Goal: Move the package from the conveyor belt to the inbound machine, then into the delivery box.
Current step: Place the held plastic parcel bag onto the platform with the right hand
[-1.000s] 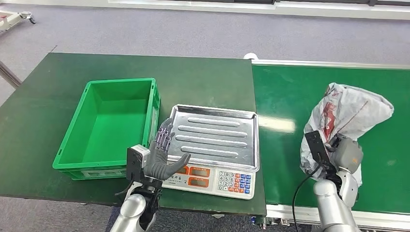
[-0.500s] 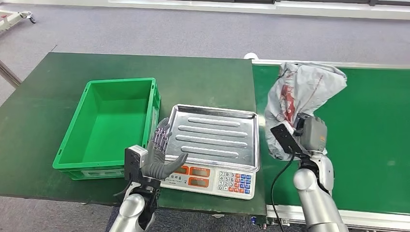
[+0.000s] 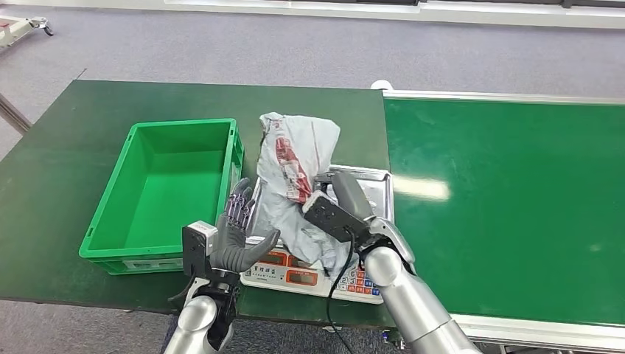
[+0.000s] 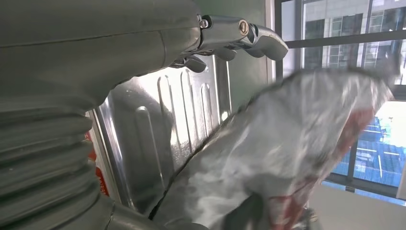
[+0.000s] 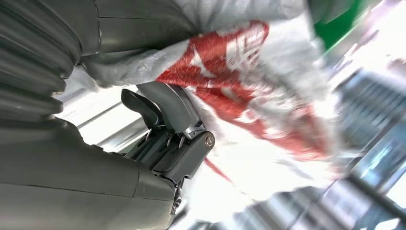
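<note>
Package [image 3: 295, 173] gripped in right robot hand [image 3: 340, 200], held low over scale tray [image 3: 372, 193] (presumably for weighing before green crate [image 3: 171, 193]). Left robot hand [image 3: 237, 237] released, fingers spread, raised beside tray, perhaps ready to steady.

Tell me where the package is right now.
In the head view, the package is held by the right hand over the scale's metal tray, just right of the green crate.
</note>
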